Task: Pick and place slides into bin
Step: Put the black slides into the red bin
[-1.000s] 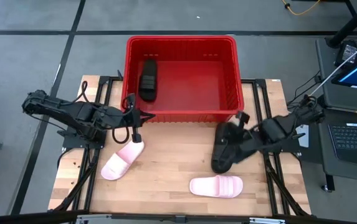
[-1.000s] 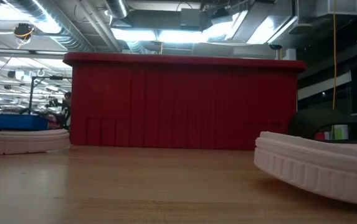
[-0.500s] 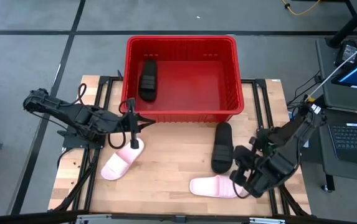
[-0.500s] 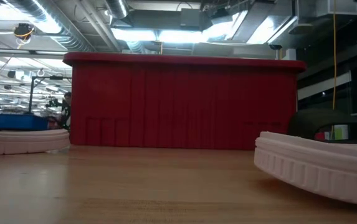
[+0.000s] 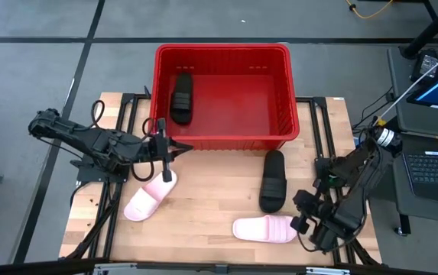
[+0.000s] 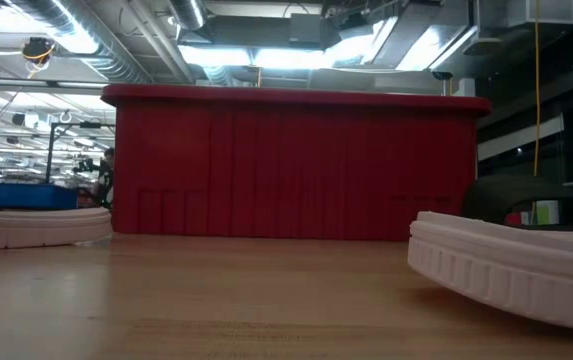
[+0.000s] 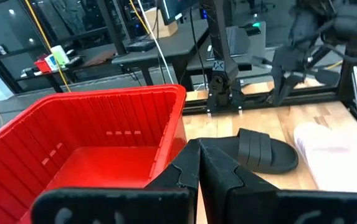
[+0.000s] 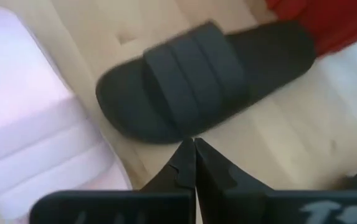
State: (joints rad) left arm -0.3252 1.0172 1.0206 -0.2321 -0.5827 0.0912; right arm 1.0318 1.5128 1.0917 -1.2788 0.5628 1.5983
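Pale wooden plank tabletop (image 5: 203, 206) on black metal frame (image 5: 127, 107). Grey floor (image 5: 43, 61) crossed by dark seams. Open black laptop (image 5: 433, 172) on grey side desk at right. Yellow cable (image 5: 368, 11) near top edge. Bright ceiling strip lights (image 6: 256, 55) beyond table.

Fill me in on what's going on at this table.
Two robot arms are putting sandals into a red basket. One black sandal is already inside. The other black sandal and two pink sandals lie on the table. The right gripper, shut and empty, is beside the nearer pink sandal. The left gripper, also shut, is by the basket's front wall.
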